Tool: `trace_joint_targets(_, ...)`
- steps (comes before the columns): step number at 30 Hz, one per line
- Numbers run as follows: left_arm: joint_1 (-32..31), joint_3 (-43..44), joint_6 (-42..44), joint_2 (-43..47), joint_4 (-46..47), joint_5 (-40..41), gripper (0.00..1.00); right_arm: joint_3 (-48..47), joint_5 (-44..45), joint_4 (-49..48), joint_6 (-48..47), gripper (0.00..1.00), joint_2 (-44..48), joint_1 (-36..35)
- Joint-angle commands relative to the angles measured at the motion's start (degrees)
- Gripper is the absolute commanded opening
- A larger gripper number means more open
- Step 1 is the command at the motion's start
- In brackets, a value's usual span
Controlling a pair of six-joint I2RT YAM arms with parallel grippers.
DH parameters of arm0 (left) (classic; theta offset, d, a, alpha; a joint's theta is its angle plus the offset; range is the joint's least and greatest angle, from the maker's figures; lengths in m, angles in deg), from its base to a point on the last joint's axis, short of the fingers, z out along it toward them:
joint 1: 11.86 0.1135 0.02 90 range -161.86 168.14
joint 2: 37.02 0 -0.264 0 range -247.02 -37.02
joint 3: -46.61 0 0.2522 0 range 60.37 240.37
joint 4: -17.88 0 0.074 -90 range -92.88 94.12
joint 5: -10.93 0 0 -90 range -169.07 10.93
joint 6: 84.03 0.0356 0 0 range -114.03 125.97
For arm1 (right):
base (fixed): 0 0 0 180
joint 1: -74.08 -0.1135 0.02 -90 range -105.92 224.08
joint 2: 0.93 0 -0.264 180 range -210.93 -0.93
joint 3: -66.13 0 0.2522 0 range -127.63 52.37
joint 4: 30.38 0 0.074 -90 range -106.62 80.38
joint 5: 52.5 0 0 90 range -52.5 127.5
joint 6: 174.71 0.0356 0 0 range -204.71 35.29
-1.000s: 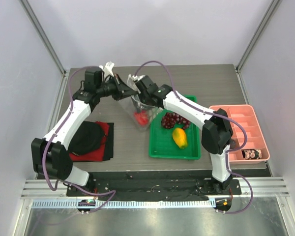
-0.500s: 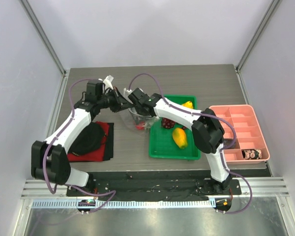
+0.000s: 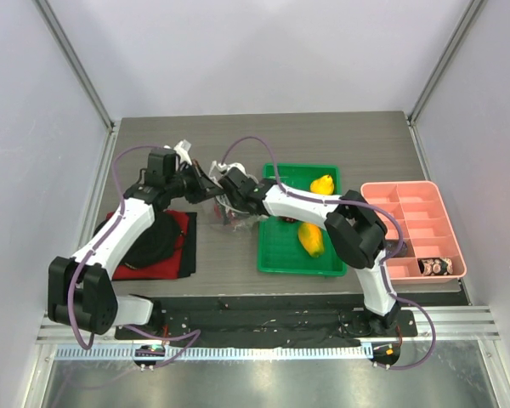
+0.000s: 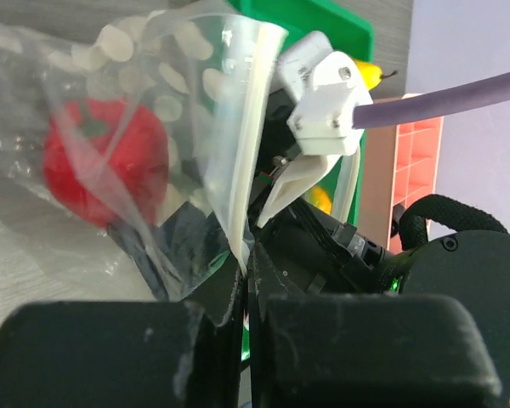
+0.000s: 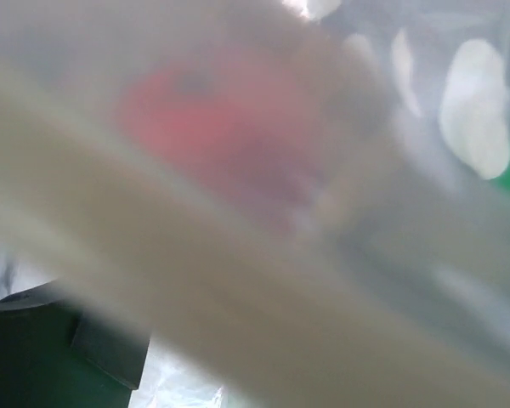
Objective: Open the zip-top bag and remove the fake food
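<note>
The zip-top bag [image 3: 224, 211] hangs low over the table between both grippers, left of the green tray [image 3: 280, 255]. My left gripper [image 3: 207, 184] is shut on the bag's zip strip [image 4: 238, 170]. My right gripper [image 3: 226, 190] is at the bag's opposite lip and seems shut on it. The bag [image 5: 263, 280] blurs that gripper's own view and hides its fingers. The glossy red piece [image 4: 106, 166] is inside the bag. Two yellow pieces [image 3: 322, 184] [image 3: 310, 239] lie on the tray. The grape cluster is mostly hidden behind my right arm.
A red cloth [image 3: 180, 246] with a black lump [image 3: 149, 242] on it lies at the left. A pink divided tray [image 3: 412, 204] stands at the right with small dark items [image 3: 433, 267] in one compartment.
Both grippers have come down and to the left with the bag, the right one now low beside the tray, the left one still raised above the table. The right arm now crosses over the grape cluster.
</note>
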Motion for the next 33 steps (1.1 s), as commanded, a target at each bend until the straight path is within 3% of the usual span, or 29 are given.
trace_joint_targets(1,0.5,-4.3,1.7,0.2,-3.0,5.8,0.0,3.4,0.0,-16.7,5.8,0.84,6.5,0.0)
trace_joint_targets(7,0.5,-6.5,1.8,1.7,-2.8,6.3,0.0,2.8,1.1,-19.6,3.7,0.82,3.9,-0.1)
trace_joint_targets(12,0.4,-6.7,2.0,2.5,-3.2,6.2,0.0,4.3,-1.5,-22.6,-1.8,0.8,5.8,-0.1)
trace_joint_targets(21,0.5,-6.7,1.7,2.0,-2.4,5.4,0.0,1.1,-5.8,-25.3,-10.0,0.81,0.0,0.2)
trace_joint_targets(27,0.5,-7.2,2.1,2.7,-3.0,6.9,0.0,4.1,-8.9,-32.1,-9.5,0.66,-0.7,1.2)
trace_joint_targets(29,0.4,-7.3,1.8,3.0,-3.0,7.2,0.0,3.8,-11.3,-32.5,-8.8,0.52,-0.6,2.3)
trace_joint_targets(30,0.4,-7.3,1.6,3.0,-3.1,7.6,0.0,3.8,-11.5,-32.1,-8.7,0.39,-0.3,2.6)
trace_joint_targets(33,0.5,-7.3,1.2,3.3,-3.2,9.7,0.0,3.1,-10.4,-28.2,-8.7,0.21,1.8,2.8)
